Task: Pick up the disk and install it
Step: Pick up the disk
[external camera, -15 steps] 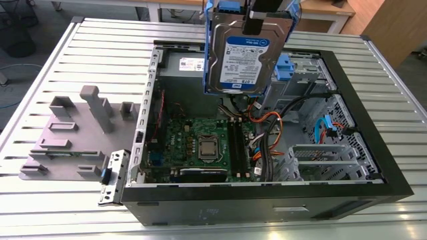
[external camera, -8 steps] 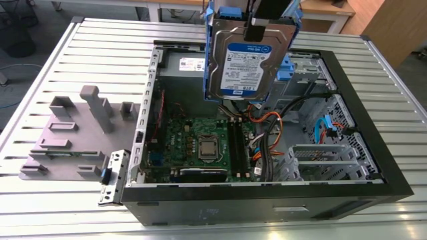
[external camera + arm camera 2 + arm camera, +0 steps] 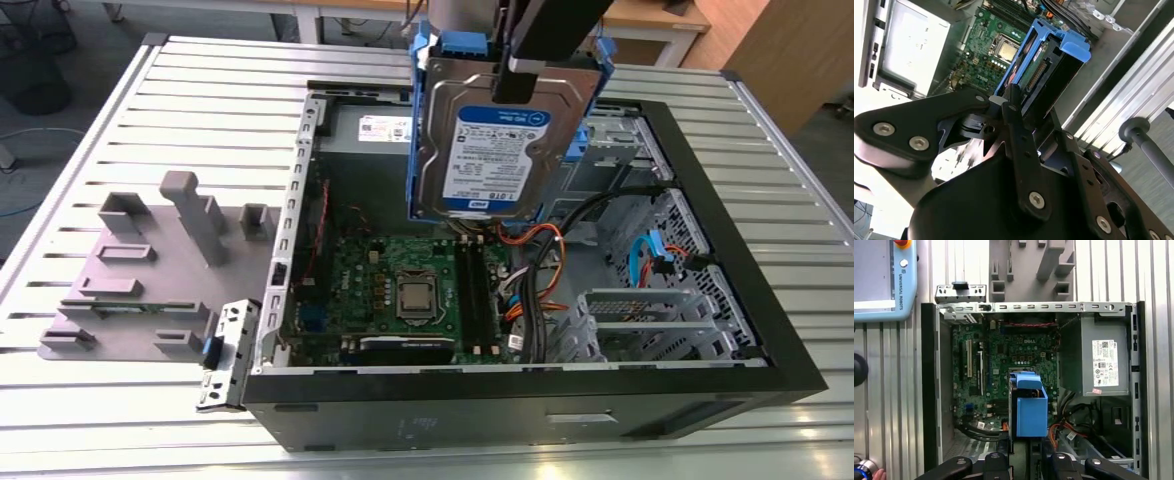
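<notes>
While the disk hangs upright above the open computer case, it is pinched at its upper end by the jaws, which are closed on it. Its labelled face is turned toward the exterior camera, and the drive is framed by a blue carrier bracket. The disk is held over the middle of the case, above the green motherboard that is mounted on the case floor. In the first wrist view the blue bracket is seen end-on, over the motherboard and near the grey power supply box that is fixed in one corner of the case. The case is laid on its side, with its open side up, on a slatted metal surface. A grey fixture plate with upright blocks is placed just beside the case, on the exterior view's left.
</notes>
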Motion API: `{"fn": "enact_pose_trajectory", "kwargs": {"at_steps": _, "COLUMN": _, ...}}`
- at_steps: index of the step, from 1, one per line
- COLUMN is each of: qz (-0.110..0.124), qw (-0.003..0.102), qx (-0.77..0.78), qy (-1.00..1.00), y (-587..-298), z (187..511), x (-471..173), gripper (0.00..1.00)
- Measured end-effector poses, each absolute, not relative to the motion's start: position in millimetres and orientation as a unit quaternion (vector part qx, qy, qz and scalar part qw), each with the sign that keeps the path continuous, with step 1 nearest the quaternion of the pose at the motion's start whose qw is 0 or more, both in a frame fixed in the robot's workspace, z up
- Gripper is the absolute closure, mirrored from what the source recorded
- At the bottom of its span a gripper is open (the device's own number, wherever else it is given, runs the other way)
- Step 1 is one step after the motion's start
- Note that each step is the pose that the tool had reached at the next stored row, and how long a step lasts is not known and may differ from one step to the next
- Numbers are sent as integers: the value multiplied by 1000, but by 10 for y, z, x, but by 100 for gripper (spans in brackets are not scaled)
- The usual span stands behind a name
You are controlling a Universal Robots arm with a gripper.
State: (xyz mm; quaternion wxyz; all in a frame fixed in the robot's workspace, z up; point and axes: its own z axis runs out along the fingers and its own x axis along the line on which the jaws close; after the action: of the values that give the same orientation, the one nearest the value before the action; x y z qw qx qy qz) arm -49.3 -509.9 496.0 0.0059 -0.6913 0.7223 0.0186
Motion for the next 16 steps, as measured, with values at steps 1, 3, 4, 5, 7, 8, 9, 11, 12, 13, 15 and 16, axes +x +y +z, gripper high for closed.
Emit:
{"fn": "enact_pose_trajectory", "kwargs": {"at_steps": 1, "qz": 18, "qw": 6, "qx": -691, "qy": 722, "y": -5126, "z": 4960, "x": -493, "gripper": 65}}
{"fn": "enact_pose_trajectory", "kwargs": {"at_steps": 3, "qz": 18, "qw": 5, "qx": -691, "qy": 722, "y": -5179, "z": 4959, "x": -493, "gripper": 65}}
{"fn": "enact_pose_trajectory", "kwargs": {"at_steps": 4, "qz": 18, "qw": 5, "qx": -691, "qy": 722, "y": -5209, "z": 4959, "x": -493, "gripper": 65}}
{"fn": "enact_pose_trajectory", "kwargs": {"at_steps": 5, "qz": 17, "qw": 5, "qx": -691, "qy": 722, "y": -5236, "z": 4960, "x": -493, "gripper": 65}}
{"fn": "enact_pose_trajectory", "kwargs": {"at_steps": 7, "qz": 17, "qw": 5, "qx": -691, "qy": 722, "y": -5289, "z": 4959, "x": -493, "gripper": 65}}
{"fn": "enact_pose_trajectory", "kwargs": {"at_steps": 8, "qz": 17, "qw": 4, "qx": -691, "qy": 722, "y": -5315, "z": 4959, "x": -493, "gripper": 65}}
{"fn": "enact_pose_trajectory", "kwargs": {"at_steps": 9, "qz": 17, "qw": 4, "qx": -691, "qy": 722, "y": -5340, "z": 4959, "x": -493, "gripper": 65}}
{"fn": "enact_pose_trajectory", "kwargs": {"at_steps": 11, "qz": 16, "qw": 3, "qx": -691, "qy": 722, "y": -5389, "z": 4959, "x": -493, "gripper": 65}}
{"fn": "enact_pose_trajectory", "kwargs": {"at_steps": 12, "qz": 16, "qw": 3, "qx": -691, "qy": 722, "y": -5410, "z": 4959, "x": -493, "gripper": 65}}
{"fn": "enact_pose_trajectory", "kwargs": {"at_steps": 13, "qz": 15, "qw": 3, "qx": -691, "qy": 722, "y": -5431, "z": 4959, "x": -493, "gripper": 65}}
{"fn": "enact_pose_trajectory", "kwargs": {"at_steps": 15, "qz": 15, "qw": 2, "qx": -691, "qy": 722, "y": -5470, "z": 4959, "x": -493, "gripper": 65}}
{"fn": "enact_pose_trajectory", "kwargs": {"at_steps": 16, "qz": 14, "qw": 2, "qx": -691, "qy": 722, "y": -5489, "z": 4960, "x": -493, "gripper": 65}}
